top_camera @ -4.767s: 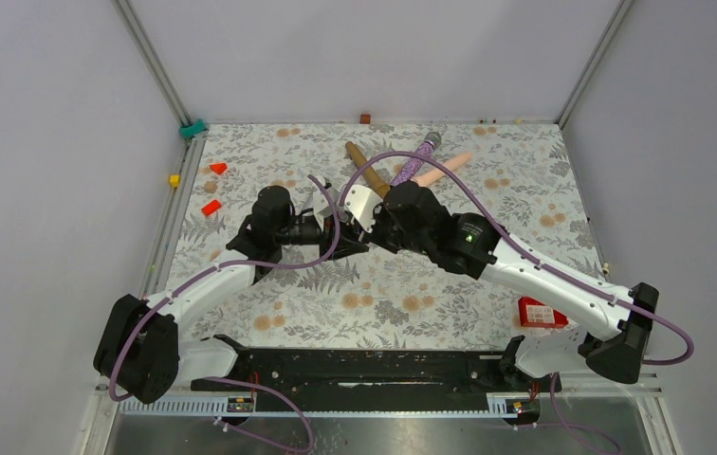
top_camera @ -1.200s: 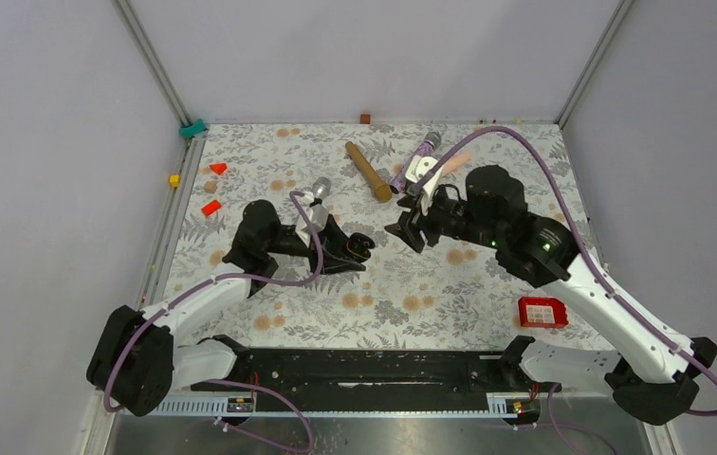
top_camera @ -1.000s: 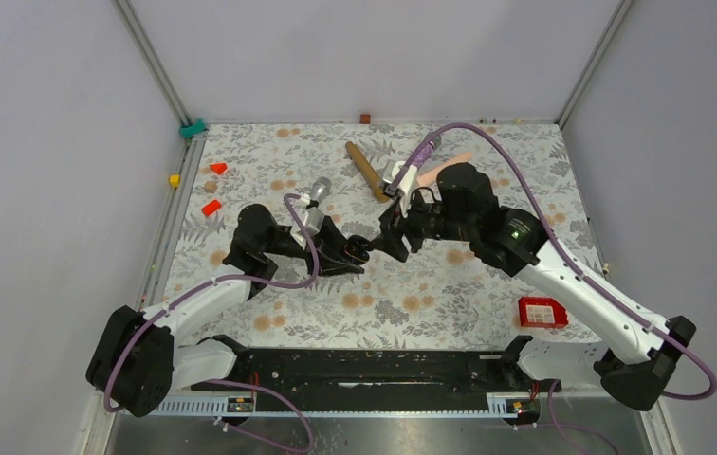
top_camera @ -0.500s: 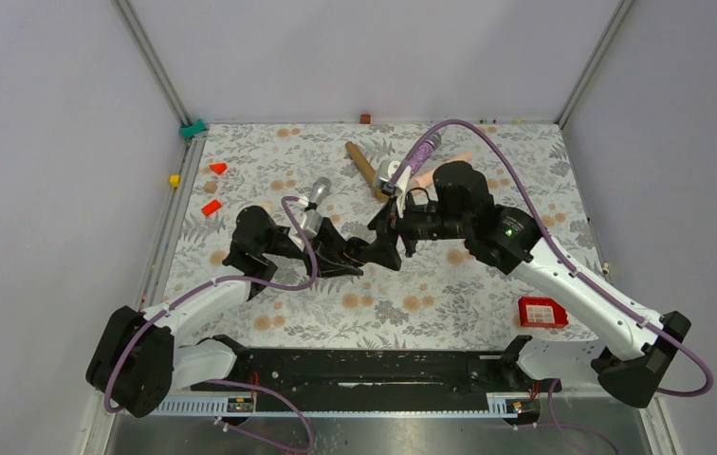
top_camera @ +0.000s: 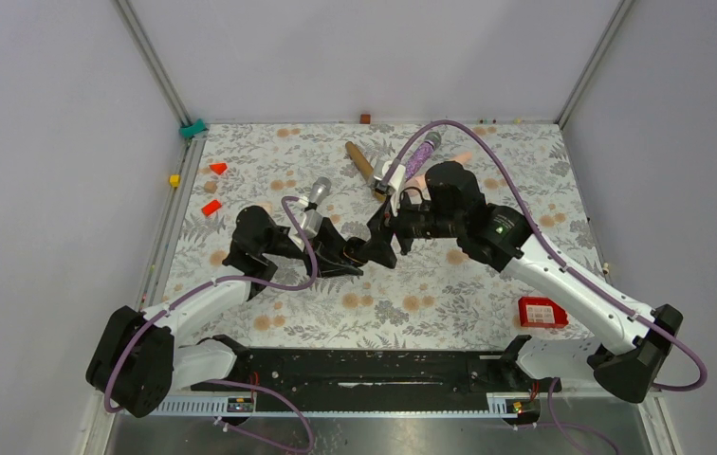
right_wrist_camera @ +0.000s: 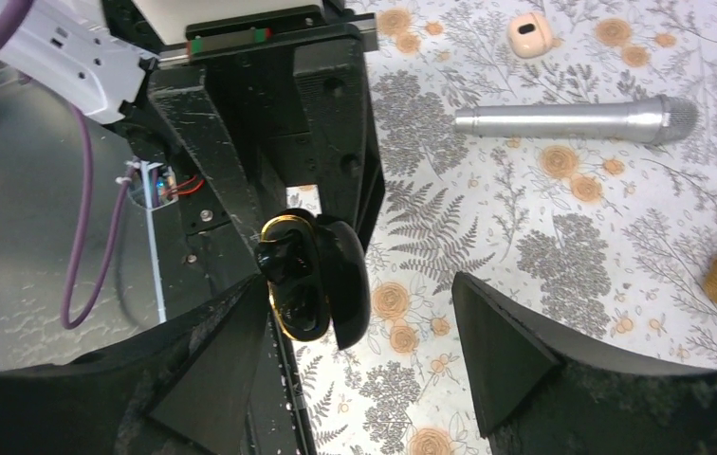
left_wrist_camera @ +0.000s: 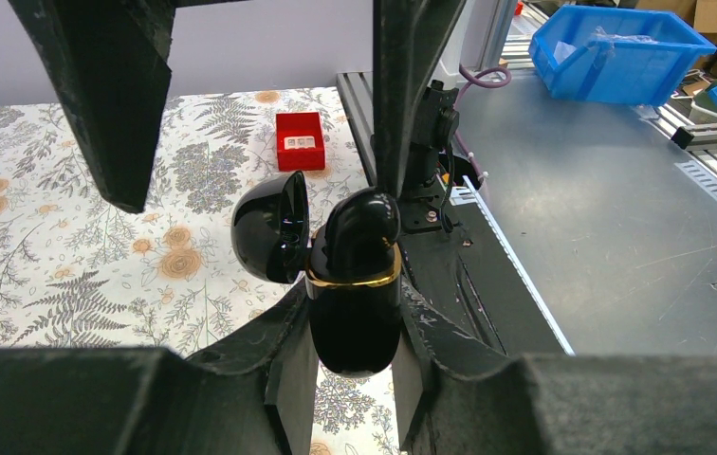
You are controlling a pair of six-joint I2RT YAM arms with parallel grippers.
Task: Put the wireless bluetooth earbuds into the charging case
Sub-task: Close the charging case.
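Nearest on the R side, a red box (top_camera: 542,311) lies on the floral counter (top_camera: 431,294), well apart from the rest. Mid-counter, the L tool (left_wrist_camera: 355,322) is clamped on the charging case (left_wrist_camera: 355,332), one finger on each side of its lower body. The case is black w/ a gold rim, held up off the counter, w/ its lid (left_wrist_camera: 269,227) swung open to one side. One earbud (left_wrist_camera: 362,220), a black rounded piece, sits in the case mouth and sticks up above the rim. Can't tell where the 2nd one is; the cavity is too dark in the R wrist view.

The R tool (right_wrist_camera: 359,282) meets the case from the opposite side. Its jaws are wide apart w/ nothing between them but the case, and there's no clear contact.

Just beyond the L tool lies a silver mic (right_wrist_camera: 573,118). Further back are a brown mic (top_camera: 366,169) and a purple mic (top_camera: 421,152), partly under the R arm's cable. A small peach case (right_wrist_camera: 530,36) lies past the silver mic. Two red bits (top_camera: 218,168) lie far L.
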